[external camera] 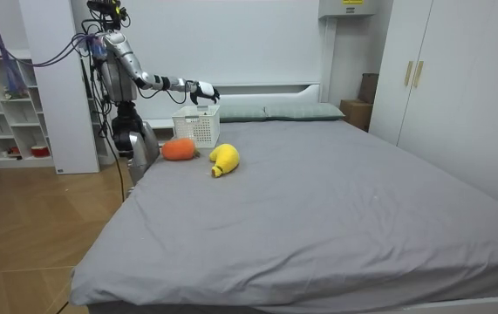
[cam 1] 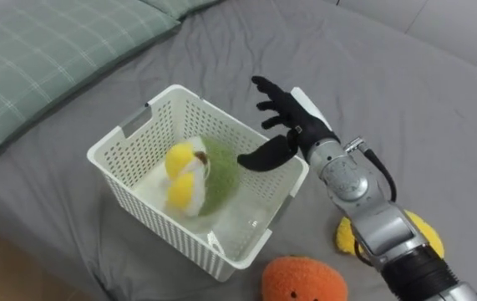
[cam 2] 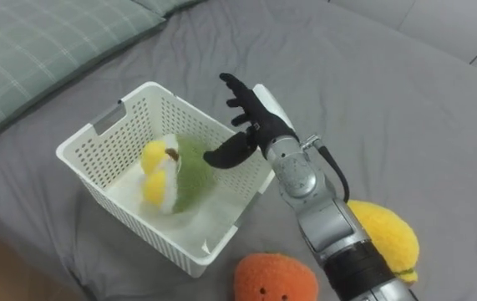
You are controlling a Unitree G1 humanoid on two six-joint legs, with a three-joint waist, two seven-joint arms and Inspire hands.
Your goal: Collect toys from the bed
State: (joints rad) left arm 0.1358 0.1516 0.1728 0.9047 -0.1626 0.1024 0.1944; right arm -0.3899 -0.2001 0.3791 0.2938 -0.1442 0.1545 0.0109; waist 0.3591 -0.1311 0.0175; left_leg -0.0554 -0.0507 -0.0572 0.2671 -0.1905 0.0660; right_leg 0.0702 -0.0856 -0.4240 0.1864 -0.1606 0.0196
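A white plastic basket (cam 1: 129,142) stands on the grey bed (cam 1: 405,92). Inside it lies a green and yellow plush toy (cam 1: 198,176), blurred as if in motion. My right hand (cam 1: 284,125) hovers over the basket's right rim, fingers spread and open, holding nothing. An orange plush toy (cam 1: 301,280) lies on the bed just in front of the basket. A yellow plush toy (cam 2: 384,234) lies to its right, partly hidden behind my right forearm. In the room view I stand at the bed's side near the head end, right hand (external camera: 203,91) stretched over the basket (external camera: 196,126).
A green checked pillow (cam 1: 46,50) lies on the bed to the left of and behind the basket. The bed's near edge and wooden floor (cam 1: 4,267) show at lower left. White shelves (external camera: 9,105) stand behind me in the room view.
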